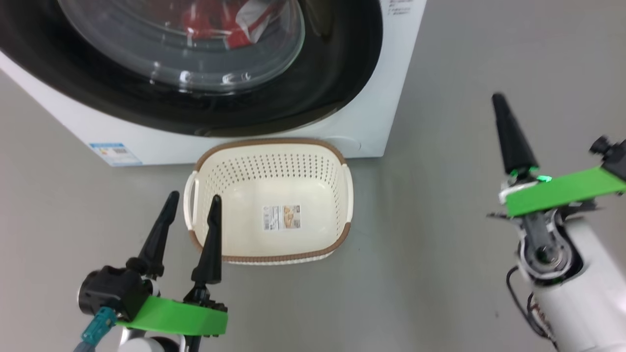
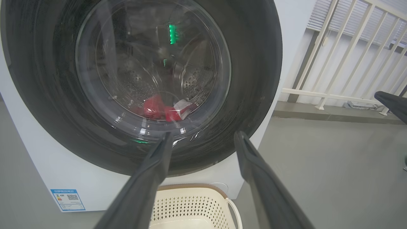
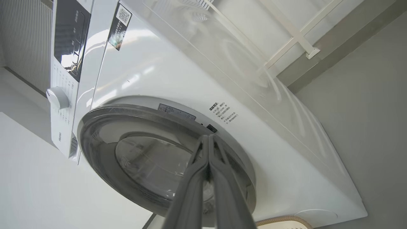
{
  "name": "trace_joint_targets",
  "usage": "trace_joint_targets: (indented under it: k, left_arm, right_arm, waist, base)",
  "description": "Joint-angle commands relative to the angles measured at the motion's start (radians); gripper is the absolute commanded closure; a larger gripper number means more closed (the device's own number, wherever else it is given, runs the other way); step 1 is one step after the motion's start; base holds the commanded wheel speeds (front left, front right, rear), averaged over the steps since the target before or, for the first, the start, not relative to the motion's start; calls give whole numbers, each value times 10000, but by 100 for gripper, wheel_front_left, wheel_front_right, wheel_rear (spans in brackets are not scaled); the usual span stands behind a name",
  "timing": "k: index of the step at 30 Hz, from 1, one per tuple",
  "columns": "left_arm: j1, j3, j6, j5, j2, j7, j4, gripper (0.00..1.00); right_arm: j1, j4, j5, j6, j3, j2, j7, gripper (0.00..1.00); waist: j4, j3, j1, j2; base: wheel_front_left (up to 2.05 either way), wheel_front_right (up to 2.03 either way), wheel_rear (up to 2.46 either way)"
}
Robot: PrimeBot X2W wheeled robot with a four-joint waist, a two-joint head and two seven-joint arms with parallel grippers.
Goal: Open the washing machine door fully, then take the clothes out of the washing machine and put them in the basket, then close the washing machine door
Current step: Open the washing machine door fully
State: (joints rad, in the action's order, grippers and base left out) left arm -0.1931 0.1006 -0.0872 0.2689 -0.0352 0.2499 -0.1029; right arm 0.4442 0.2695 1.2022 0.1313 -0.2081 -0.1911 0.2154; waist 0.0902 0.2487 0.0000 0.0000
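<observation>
- The washing machine door (image 1: 318, 88) looks shut, its black rim lying flat against the white front of the washing machine (image 1: 401, 73). I judge the first step, opening it, as not yet done.
- The clothes (image 1: 205, 22) lie inside the drum. They show red and white through the door's clear glass, low in the drum in the left wrist view (image 2: 152, 106).
- Nothing has been taken out, so opening the door, moving the clothes and closing the door all remain.
- The basket (image 1: 269, 143) stands on the grey floor (image 1: 440, 195) on the near side of the machine, below the door's lower edge. Its far rim is just beside the machine's foot; I cannot tell whether they touch.
- The basket is empty apart from a sticker (image 1: 281, 217) on its bottom.
- The left gripper (image 1: 193, 198) hangs just left of the basket with its fingers apart and nothing between them. In its own wrist view (image 2: 203, 135) it faces the lower part of the door.
- The right gripper (image 1: 499, 100) is well off to the right of the basket, over bare floor. Its wrist view (image 3: 208, 136) shows its fingers pressed together and holding nothing, aimed toward the door's rim (image 3: 95, 133).
- A small blue label (image 1: 115, 152) sits at the machine's lower left corner, and a white railing (image 2: 334, 47) stands far off to the right.
</observation>
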Motion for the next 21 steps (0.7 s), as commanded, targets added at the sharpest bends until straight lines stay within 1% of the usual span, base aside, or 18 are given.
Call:
trace_joint_targets:
  k: [1,4,5,11,12,18,21]
  left_arm:
    - [-332,-205,113,44,-150,118,374,0]
    - [-430,-98,208,93,-150,118,537,0]
    - [-430,-98,208,93,-150,118,537,0]
    - [-625,-6,283,138,-150,118,736,0]
    - [-683,49,320,188,-150,118,845,0]
    - [-859,236,415,226,-150,118,1171,0]
    - [-960,272,411,209,-150,118,1227,0]
  right_arm:
    - [372,-349,586,-6,-146,-174,-142,100]
    - [779,-459,1667,-6,-18,-365,-533,100]
    - [779,-459,1667,-6,-18,-365,-533,100]
    - [1597,-463,3423,-6,215,-674,-1785,100]
    - [1891,-417,3893,-6,301,-721,-2267,100]
    - [2959,-162,4939,-6,430,-774,-3887,100]
    - [3540,86,5205,-6,425,-794,-4638,100]
  waist:
    - [248,411,0,0]
    - [381,680,0,0]
    - [381,680,0,0]
    - [600,1183,0,0]
    - [663,1341,0,0]
    - [759,1848,0,0]
    - [810,2083,0,0]
  base:
    - [0,0,0]
    - [0,0,0]
    - [0,0,0]
    - [0,0,0]
    - [0,0,0]
    - [0,0,0]
    - [0,0,0]
